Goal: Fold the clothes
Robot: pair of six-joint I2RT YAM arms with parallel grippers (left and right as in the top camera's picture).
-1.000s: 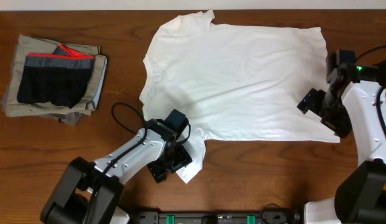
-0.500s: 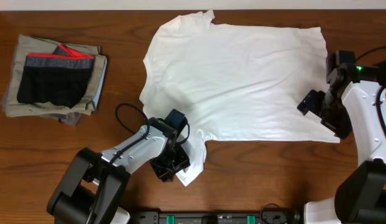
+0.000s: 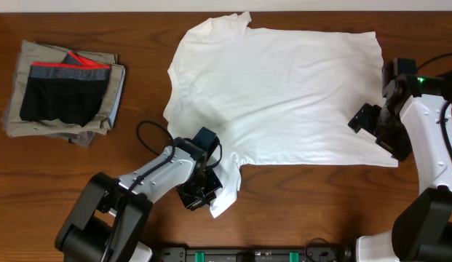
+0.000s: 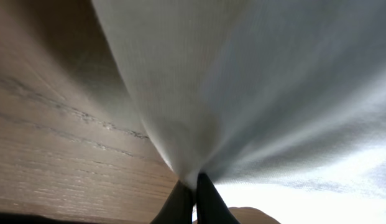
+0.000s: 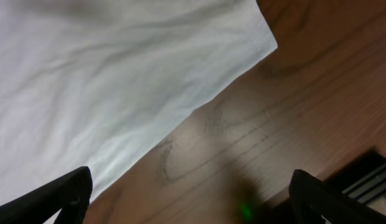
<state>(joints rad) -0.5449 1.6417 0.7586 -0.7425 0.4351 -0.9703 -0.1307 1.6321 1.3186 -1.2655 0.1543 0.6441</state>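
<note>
Left tool (image 4: pixel 194 190) now clamped on T-shirt (image 3: pixel 284 94) sleeve, pinch hidden overhead, right tool (image 5: pixel 193 196) spread

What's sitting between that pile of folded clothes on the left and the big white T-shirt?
Just a loop of the left arm's black cable: in the overhead view otherwise only bare brown wooden table separates the khaki-grey folded pile from the thin white short-sleeved T-shirt.

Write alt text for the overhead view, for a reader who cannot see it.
A white T-shirt lies spread flat on a wooden table, the left gripper shut on its near sleeve and the right gripper open at its hem. On the left arm's side sits a folded khaki stack topped by black shorts.
</note>
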